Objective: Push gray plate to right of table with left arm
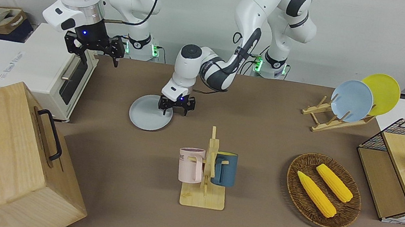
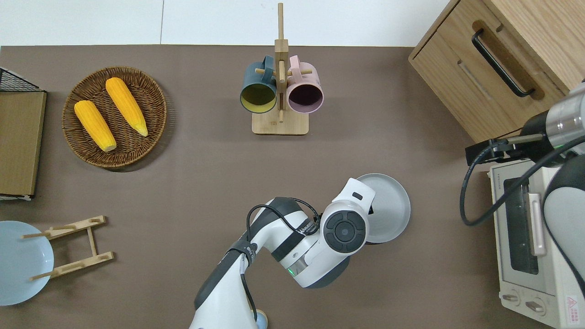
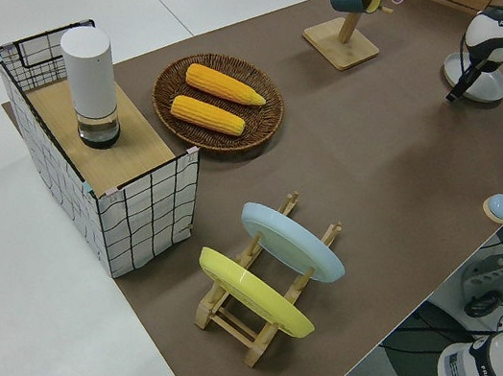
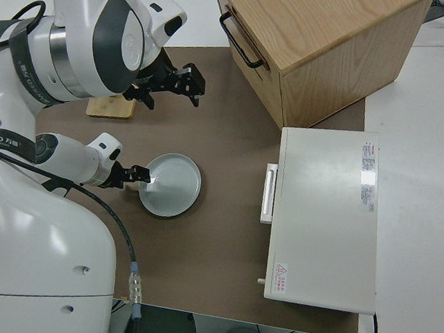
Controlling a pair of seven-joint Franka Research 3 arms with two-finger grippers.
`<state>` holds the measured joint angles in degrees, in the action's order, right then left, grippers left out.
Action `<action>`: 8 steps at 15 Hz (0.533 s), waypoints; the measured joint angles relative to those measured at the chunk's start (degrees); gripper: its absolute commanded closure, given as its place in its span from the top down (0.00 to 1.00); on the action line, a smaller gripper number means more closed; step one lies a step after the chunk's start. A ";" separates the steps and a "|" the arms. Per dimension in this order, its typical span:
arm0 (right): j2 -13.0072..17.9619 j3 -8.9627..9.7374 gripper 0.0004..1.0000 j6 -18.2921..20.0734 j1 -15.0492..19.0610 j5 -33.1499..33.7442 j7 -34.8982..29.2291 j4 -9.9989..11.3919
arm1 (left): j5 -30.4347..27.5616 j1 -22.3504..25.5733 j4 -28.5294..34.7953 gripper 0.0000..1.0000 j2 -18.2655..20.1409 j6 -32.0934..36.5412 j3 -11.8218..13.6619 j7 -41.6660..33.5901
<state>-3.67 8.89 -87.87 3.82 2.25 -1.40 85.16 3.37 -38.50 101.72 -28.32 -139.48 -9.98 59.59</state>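
The gray plate [image 1: 146,116] [image 2: 391,208] [image 4: 172,189] lies flat on the table [image 1: 116,188], toward the right arm's end and nearer to the robots than the mug rack. My left gripper [image 1: 176,110] [image 4: 141,174] is down at the plate's rim on the side toward the left arm's end. It is open and holds nothing: one finger stands inside the rim, the other just outside it. In the overhead view the left wrist hides the gripper and part of the plate. The right arm is parked, its gripper [image 1: 94,49] open.
A toaster oven [image 1: 53,73] and a wooden cabinet [image 1: 2,156] stand at the right arm's end. A mug rack [image 1: 206,169] is mid-table. A corn basket [image 1: 323,190], a plate rack [image 1: 338,117] and a wire crate [image 1: 399,177] sit toward the left arm's end.
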 measured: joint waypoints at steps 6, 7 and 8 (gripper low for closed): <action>0.00 0.00 0.98 0.00 0.00 0.00 0.00 0.00 | -0.60 4.64 4.80 0.99 5.39 2.13 -0.15 -7.22; 0.00 0.00 0.98 0.00 0.00 0.00 0.00 0.00 | -1.41 5.45 6.01 0.99 6.67 2.60 -0.14 -9.08; 0.00 0.00 0.98 0.00 0.00 0.00 0.00 0.00 | -2.35 6.26 7.06 0.99 7.95 3.76 -0.14 -11.18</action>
<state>-3.67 8.89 -87.87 3.82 2.25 -1.40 85.15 1.02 -32.24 108.79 -20.37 -135.72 -10.12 48.41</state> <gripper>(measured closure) 0.013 0.004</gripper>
